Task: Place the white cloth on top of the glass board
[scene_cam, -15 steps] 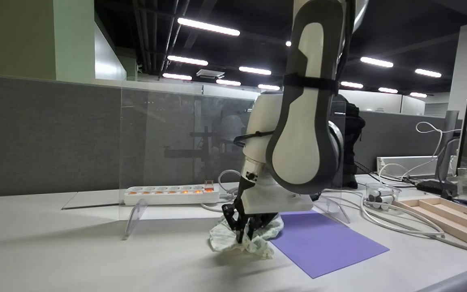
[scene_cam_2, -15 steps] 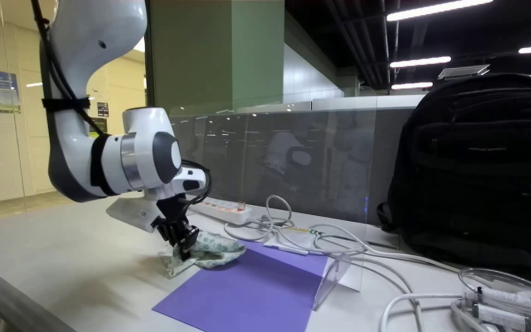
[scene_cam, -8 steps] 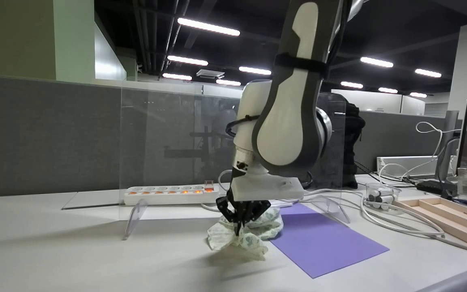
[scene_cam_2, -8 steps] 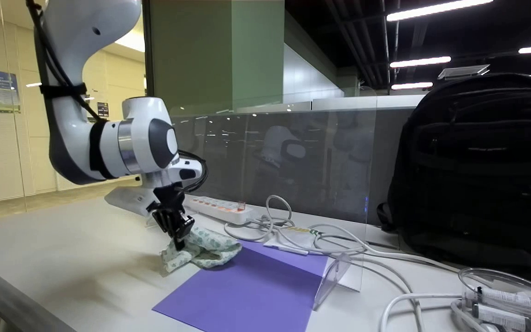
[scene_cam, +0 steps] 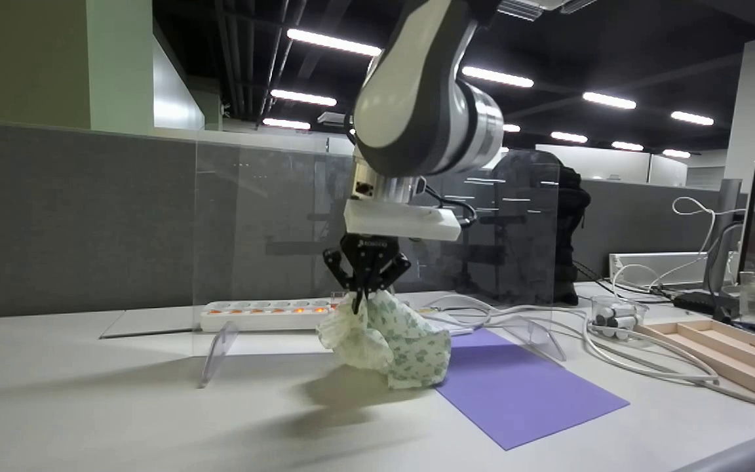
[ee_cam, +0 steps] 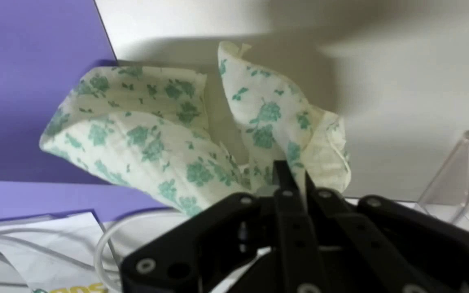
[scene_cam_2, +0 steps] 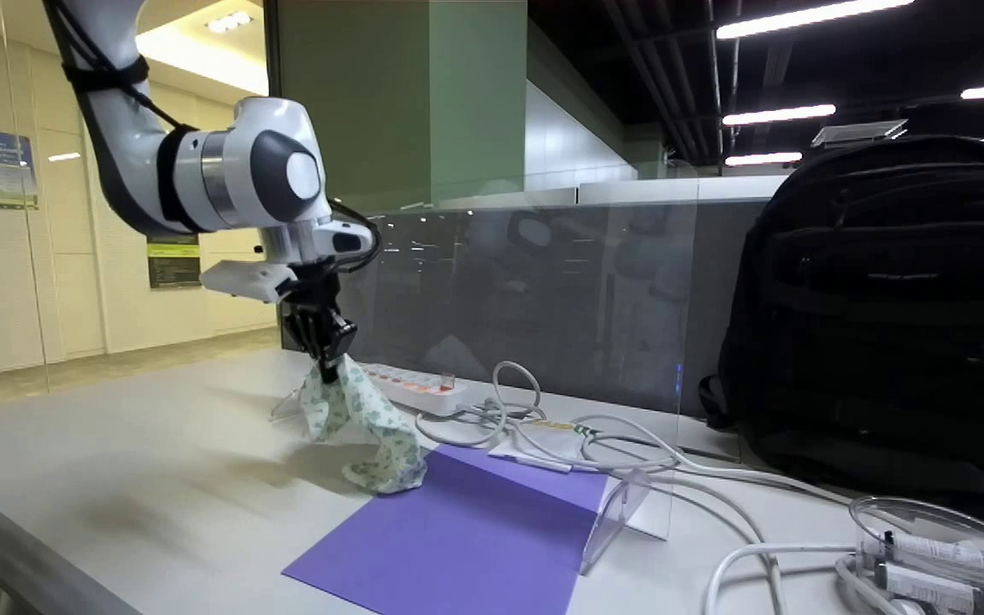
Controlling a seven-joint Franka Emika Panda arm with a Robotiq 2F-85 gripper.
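The white cloth (scene_cam: 417,347) with green flowers hangs crumpled from my gripper (scene_cam: 360,301). It shows also in an exterior view (scene_cam_2: 385,444) and in the wrist view (ee_cam: 149,154). My gripper is shut on a pinched fold of it; the fingertips show in the wrist view (ee_cam: 294,175) and in an exterior view (scene_cam_2: 330,369). The cloth's lower end hangs low by the purple sheet's edge; I cannot tell if it touches. The clear glass board (scene_cam: 259,223) stands upright on clear feet behind the gripper; it also shows in an exterior view (scene_cam_2: 492,299).
A purple sheet (scene_cam: 528,400) lies on the table, partly under the board. A white power strip (scene_cam: 259,316) and cables (scene_cam_2: 509,401) lie behind the board. A black backpack (scene_cam_2: 885,325), a clear cup with small bottles (scene_cam: 615,316) and a wooden tray (scene_cam: 731,354) stand around.
My gripper has closed on the cloth and risen from the table, lifting it. The cloth now hangs down instead of lying bunched. In an exterior view the arm has also shifted slightly left.
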